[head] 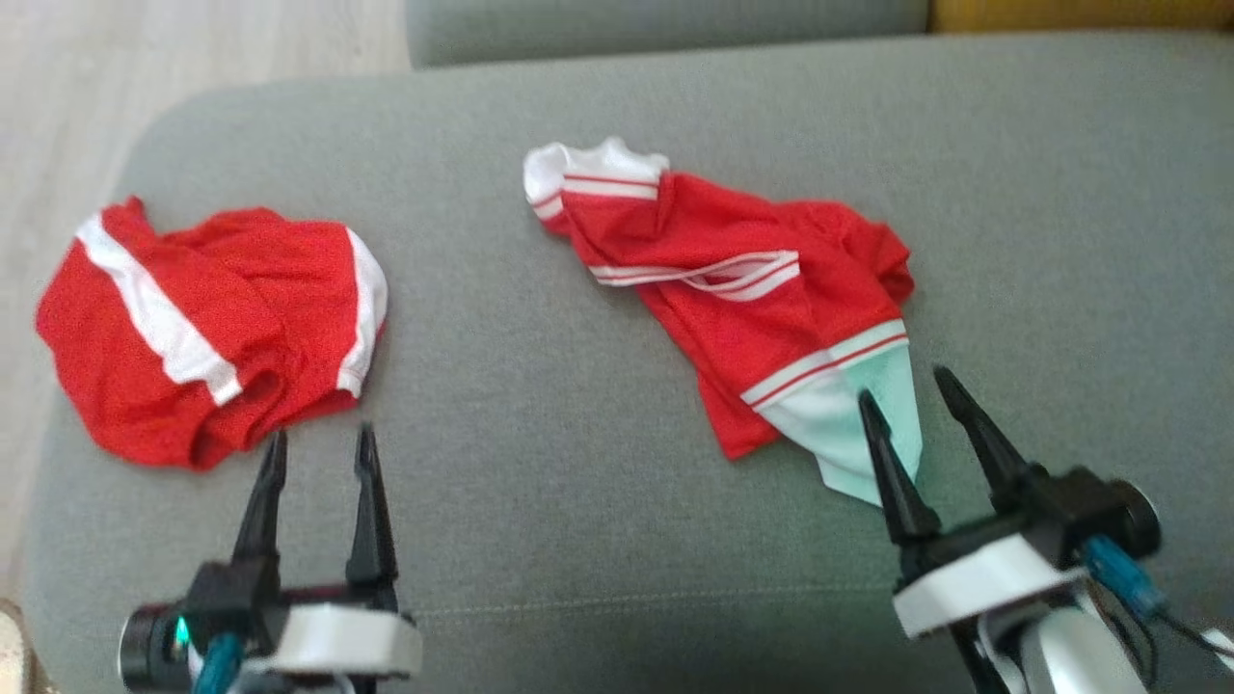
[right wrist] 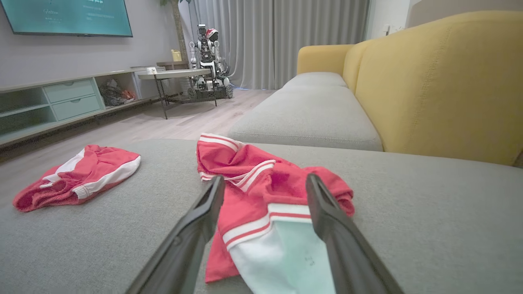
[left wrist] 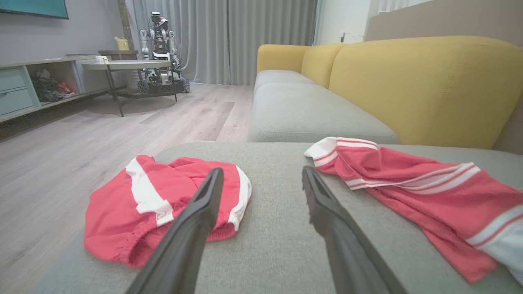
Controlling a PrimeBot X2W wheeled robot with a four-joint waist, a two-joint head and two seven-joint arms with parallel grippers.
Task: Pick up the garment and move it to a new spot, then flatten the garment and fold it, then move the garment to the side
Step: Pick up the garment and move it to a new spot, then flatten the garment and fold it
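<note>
Two red garments lie on the grey sofa cushion (head: 540, 463). A crumpled pair of red shorts with white stripes (head: 193, 328) (left wrist: 122, 212) (right wrist: 77, 175) rests near the cushion's left edge. My left gripper (head: 321, 436) (left wrist: 262, 170) is open just in front of the shorts' lower right hem, holding nothing. A rumpled red shirt with white bands and a pale mint part (head: 733, 280) (left wrist: 408, 179) (right wrist: 245, 163) lies in the middle right. My right gripper (head: 906, 386) (right wrist: 265, 179) is open, its fingers straddling the shirt's pale lower end.
The cushion's rounded left edge drops to a wooden floor (head: 58, 116). A yellow backrest (left wrist: 425, 90) runs along the right. Across the room stand a round table (left wrist: 126, 65), another robot (left wrist: 159, 36) and a low shelf unit (right wrist: 61, 102).
</note>
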